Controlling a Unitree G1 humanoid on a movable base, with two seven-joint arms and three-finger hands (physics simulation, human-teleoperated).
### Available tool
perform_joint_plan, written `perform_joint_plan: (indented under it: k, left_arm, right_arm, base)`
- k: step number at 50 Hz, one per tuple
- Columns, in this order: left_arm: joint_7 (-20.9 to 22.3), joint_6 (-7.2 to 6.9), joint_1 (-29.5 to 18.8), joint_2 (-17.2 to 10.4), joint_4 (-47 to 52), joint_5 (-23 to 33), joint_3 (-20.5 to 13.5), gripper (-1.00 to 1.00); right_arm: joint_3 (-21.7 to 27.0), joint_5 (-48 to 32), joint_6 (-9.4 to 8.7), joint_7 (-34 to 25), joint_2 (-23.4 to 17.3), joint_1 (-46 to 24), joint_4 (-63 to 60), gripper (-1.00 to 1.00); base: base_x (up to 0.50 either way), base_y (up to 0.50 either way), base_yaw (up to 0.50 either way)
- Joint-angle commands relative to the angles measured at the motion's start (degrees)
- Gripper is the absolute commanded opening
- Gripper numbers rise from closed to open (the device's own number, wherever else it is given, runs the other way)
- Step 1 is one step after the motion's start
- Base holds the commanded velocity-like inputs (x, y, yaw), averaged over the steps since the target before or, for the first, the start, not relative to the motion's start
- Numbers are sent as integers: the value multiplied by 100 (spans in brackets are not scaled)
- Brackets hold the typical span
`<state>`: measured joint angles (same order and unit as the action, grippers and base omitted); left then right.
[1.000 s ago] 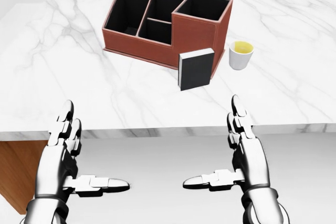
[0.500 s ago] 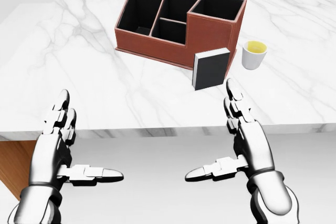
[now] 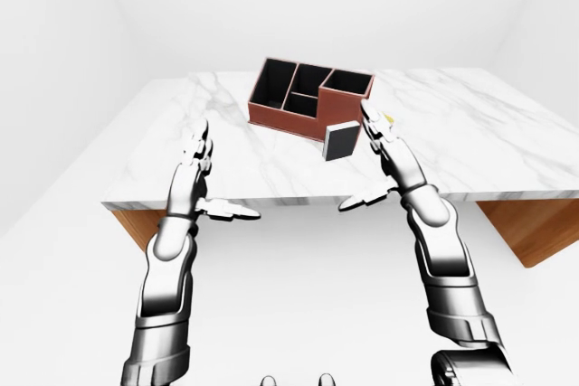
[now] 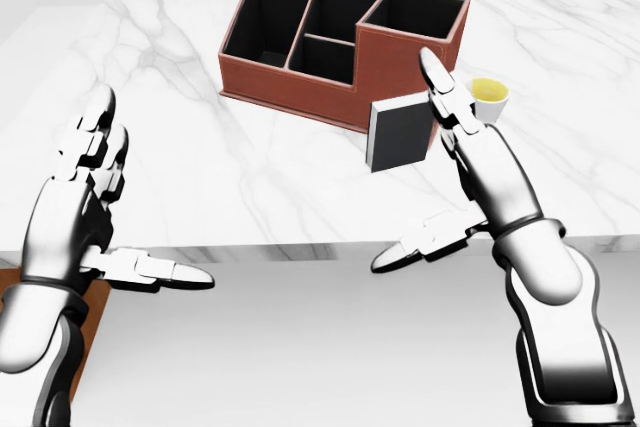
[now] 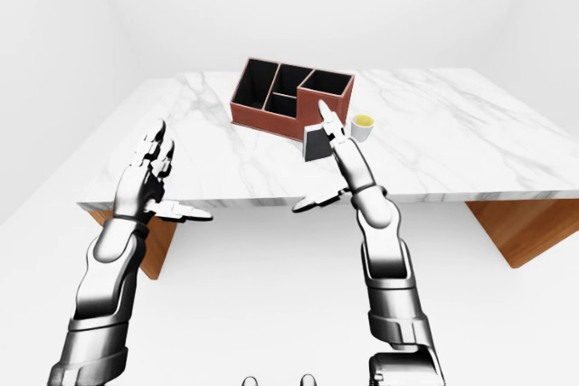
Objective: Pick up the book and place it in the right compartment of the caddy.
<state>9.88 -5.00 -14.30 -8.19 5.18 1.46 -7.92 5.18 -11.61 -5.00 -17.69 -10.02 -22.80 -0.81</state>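
Book: the book is standing upright on the marble table, dark cover facing the camera, pale page edge on its left; it is sitting at 5 o'clock from the caddy, leaning on or just beside the caddy's tall right wall.
Caddy: the right compartment is lying at 12 o'clock from the book, open and dark inside.
Right hand: the right hand is reaching out with fingers spread and thumb splayed low, holding nothing; its fingertips are overlapping the book's right edge in the head view, contact unclear.
Left hand: the left hand is hovering spread and empty at 9 o'clock, well apart from the book.
Cup: a white cup is standing at 3 o'clock from the book, near the reaching hand.
Handling: the book is looking stiff, light and smooth-covered, likely tipping easily; pinching across both covers near the top edge seems safest.
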Motion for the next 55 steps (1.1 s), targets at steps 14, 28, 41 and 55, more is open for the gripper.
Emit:
perform_joint_plan:
  k: [14, 28, 41, 55]
  left_arm:
    - [-91, 0, -228, -105, 39, -110, -90, 100]
    - [-190, 0, -244, -96, -2, -67, -88, 100]
    - [-203, 0, -207, -95, -68, -3, -73, 100]
    - [-209, 0, -194, -75, 65, 54, -51, 100]
  right_arm:
    - [113, -576, 0, -387, -277, -450, -224, 100]
    - [158, -711, 0, -433, -318, -476, -537, 100]
    - [162, -820, 0, -510, -313, -411, -812, 100]
    - [210, -777, 0, -591, -338, -439, -1053, 100]
  base:
    - [34, -1, 0]
    - [36, -1, 0]
    - [32, -1, 0]
    - [26, 0, 0]
